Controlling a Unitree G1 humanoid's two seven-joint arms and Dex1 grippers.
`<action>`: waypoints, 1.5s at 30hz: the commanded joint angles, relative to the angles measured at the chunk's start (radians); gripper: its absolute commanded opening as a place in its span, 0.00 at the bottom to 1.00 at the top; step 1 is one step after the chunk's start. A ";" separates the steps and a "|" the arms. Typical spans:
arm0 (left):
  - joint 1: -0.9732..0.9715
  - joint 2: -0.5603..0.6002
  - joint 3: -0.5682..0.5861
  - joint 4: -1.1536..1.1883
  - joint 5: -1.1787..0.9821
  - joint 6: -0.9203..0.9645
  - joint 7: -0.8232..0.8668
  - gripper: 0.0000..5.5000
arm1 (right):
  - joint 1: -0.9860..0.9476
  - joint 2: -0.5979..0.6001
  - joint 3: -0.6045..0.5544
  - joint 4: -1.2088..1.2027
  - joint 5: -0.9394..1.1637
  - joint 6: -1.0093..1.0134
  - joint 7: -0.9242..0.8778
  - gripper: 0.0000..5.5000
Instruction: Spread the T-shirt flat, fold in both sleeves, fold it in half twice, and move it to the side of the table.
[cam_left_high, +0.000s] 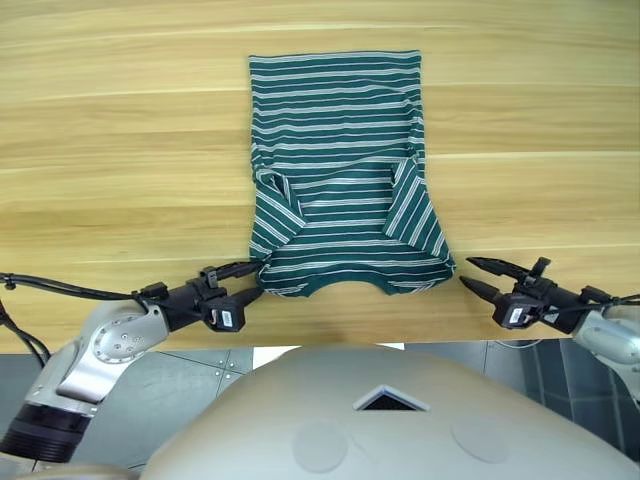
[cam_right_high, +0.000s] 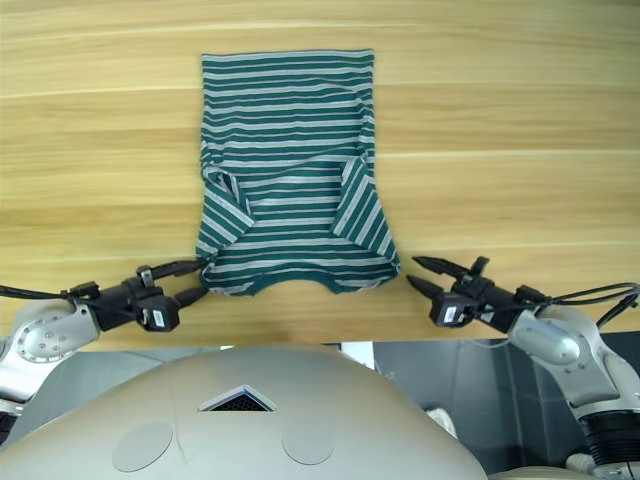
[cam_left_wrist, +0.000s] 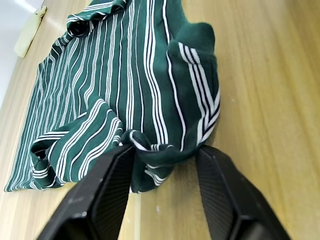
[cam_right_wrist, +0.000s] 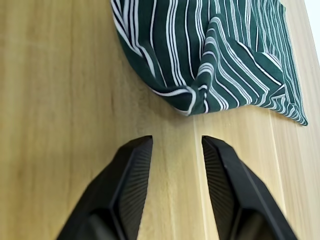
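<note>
The T-shirt (cam_left_high: 340, 170) lies lengthwise away from the robot on the table (cam_left_high: 120, 150). The left gripper (cam_left_high: 258, 277), fingers apart, straddles its near-left corner, perhaps touching; the right gripper (cam_left_high: 466, 271), likewise apart, sits just beside the near-right corner.

T-shirt (cam_left_high: 340, 150): dark green, thin white crosswise stripes throughout. Its sleeve (cam_left_high: 408, 205) at 4 o'clock shows paler, grey-white striping. Table (cam_left_high: 120, 150): light wood, side-to-side grain. Left gripper (cam_left_high: 260, 277) and right gripper (cam_left_high: 466, 271): black.
</note>
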 joint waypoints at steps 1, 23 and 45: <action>-0.032 0.002 -0.038 0.063 0.052 0.024 -0.024 0.41 | -0.013 -0.005 0.040 0.009 -0.041 0.002 0.034 0.33; -0.054 0.024 -0.082 0.127 0.050 -0.010 -0.028 0.01 | -0.105 0.032 0.108 0.036 -0.093 -0.028 -0.011 0.34; -0.040 0.012 -0.078 0.140 -0.020 -0.048 -0.003 0.00 | -0.093 0.058 0.079 -0.010 -0.032 -0.043 -0.063 0.01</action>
